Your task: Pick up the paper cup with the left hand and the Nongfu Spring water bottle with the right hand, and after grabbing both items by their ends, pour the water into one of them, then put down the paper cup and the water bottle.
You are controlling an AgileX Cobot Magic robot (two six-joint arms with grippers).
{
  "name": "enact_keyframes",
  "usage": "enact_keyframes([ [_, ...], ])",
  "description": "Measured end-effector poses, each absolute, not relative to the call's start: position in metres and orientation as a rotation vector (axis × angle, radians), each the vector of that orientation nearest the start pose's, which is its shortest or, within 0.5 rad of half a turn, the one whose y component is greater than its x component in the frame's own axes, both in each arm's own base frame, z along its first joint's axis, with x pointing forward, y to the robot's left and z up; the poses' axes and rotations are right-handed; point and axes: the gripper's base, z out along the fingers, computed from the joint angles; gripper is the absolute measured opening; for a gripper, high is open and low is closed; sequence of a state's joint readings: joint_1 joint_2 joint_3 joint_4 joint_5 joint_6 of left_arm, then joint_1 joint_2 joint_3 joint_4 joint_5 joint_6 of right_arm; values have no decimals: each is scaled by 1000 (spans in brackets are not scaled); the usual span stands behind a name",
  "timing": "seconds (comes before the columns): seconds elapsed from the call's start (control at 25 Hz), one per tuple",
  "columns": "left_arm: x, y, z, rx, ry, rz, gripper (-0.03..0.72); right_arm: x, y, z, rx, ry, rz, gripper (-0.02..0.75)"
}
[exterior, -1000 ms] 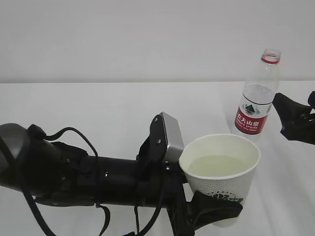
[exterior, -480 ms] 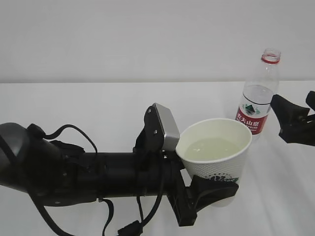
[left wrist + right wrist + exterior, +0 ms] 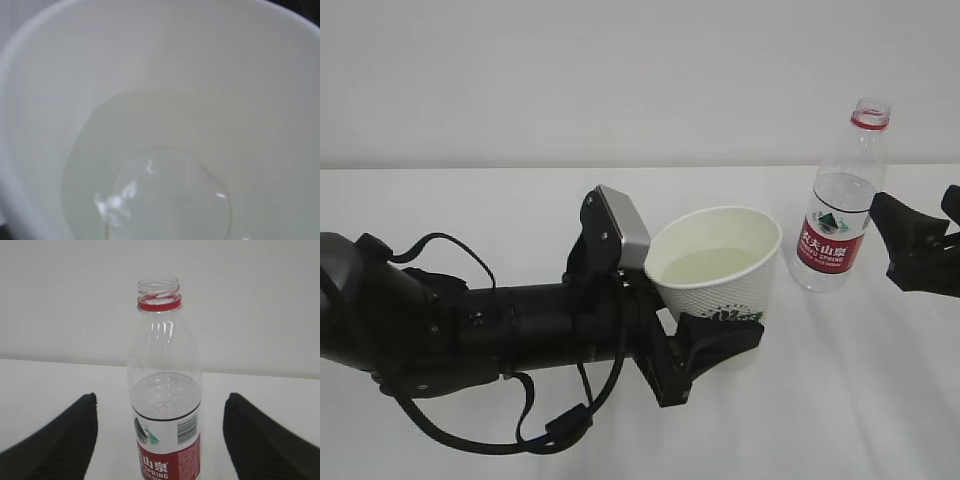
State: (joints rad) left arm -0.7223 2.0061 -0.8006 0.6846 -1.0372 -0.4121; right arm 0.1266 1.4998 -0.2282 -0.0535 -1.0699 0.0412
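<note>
Carried farther leftward than a second ago: paper cup (image 3: 715,265), grasped near its base by the left end effector (image 3: 712,340), holding water (image 3: 150,195), now well apart from the Nongfu Spring water bottle (image 3: 842,205) at its 3 o'clock. Bottle upright on the tabletop (image 3: 470,210), uncapped, released; right end effector (image 3: 160,440) spread wide, facing it untouched. Pouring seemingly finished; cup set-down apparently remaining.
</note>
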Motion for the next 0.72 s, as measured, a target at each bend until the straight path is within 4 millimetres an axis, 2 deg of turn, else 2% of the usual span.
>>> enact_keyframes([
  [0.72,279,-231,132,898,1591,-903,500,221,32,173,-129,1683,146,589],
])
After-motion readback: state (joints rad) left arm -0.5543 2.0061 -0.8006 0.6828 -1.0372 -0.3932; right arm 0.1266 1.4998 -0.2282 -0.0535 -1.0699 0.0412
